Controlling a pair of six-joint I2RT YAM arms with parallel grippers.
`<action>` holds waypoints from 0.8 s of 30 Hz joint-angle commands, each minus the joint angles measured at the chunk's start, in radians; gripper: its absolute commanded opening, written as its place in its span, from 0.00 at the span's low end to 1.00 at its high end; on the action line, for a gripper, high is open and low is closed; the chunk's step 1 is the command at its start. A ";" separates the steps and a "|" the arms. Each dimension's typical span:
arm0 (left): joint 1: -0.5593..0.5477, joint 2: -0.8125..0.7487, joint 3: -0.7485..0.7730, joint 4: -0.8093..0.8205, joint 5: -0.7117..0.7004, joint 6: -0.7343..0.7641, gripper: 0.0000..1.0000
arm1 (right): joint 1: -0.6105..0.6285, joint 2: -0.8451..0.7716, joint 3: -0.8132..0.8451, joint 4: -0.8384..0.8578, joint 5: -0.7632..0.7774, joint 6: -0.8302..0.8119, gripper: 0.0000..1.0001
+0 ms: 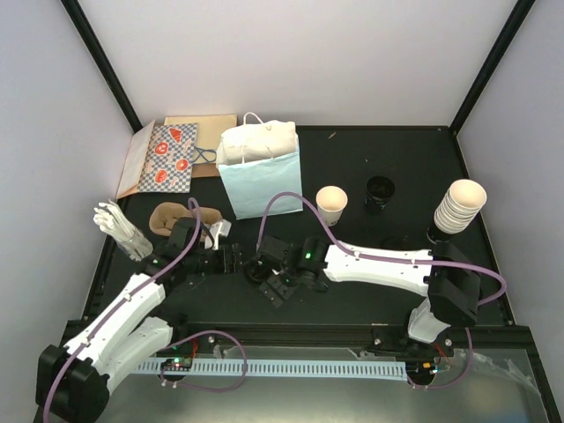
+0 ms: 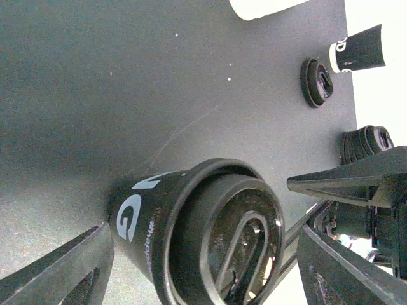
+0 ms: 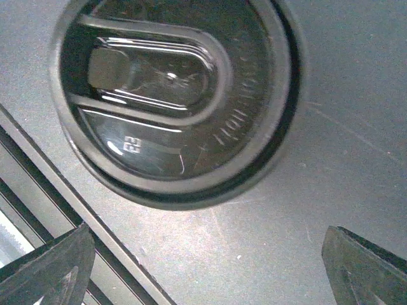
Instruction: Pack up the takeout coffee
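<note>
I operate inside a robot test cell: white panel walls (image 1: 300, 53) and black frame posts (image 1: 101, 63) enclose the black bench (image 1: 352, 167).

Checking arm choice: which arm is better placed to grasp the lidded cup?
Left, likely. The left gripper has open fingers flanking the lidded cup; the right gripper only faces its lid from above.

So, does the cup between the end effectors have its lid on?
On. Both wrist views show the black lid covering the top of the dark cup.

Left arm (image 1: 132, 304) and right arm (image 1: 379, 264) angle inward, fingers (image 2: 57, 273) apart.
</note>
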 commanded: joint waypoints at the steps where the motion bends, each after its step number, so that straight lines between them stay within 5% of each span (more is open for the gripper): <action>1: 0.000 -0.018 0.084 -0.085 -0.037 0.052 0.82 | -0.023 -0.056 0.008 -0.027 -0.001 0.026 1.00; 9: -0.046 -0.042 0.177 -0.183 -0.092 0.120 0.89 | -0.135 -0.192 -0.081 0.056 -0.120 0.044 0.99; 13: -0.169 -0.010 0.234 -0.217 -0.236 0.109 0.98 | -0.204 -0.246 -0.131 0.111 -0.208 0.050 0.94; 19: -0.371 0.098 0.367 -0.354 -0.514 0.127 0.99 | -0.307 -0.316 -0.205 0.209 -0.339 0.066 0.92; 24: -0.453 0.169 0.429 -0.400 -0.557 0.139 0.99 | -0.347 -0.344 -0.237 0.239 -0.352 0.081 0.91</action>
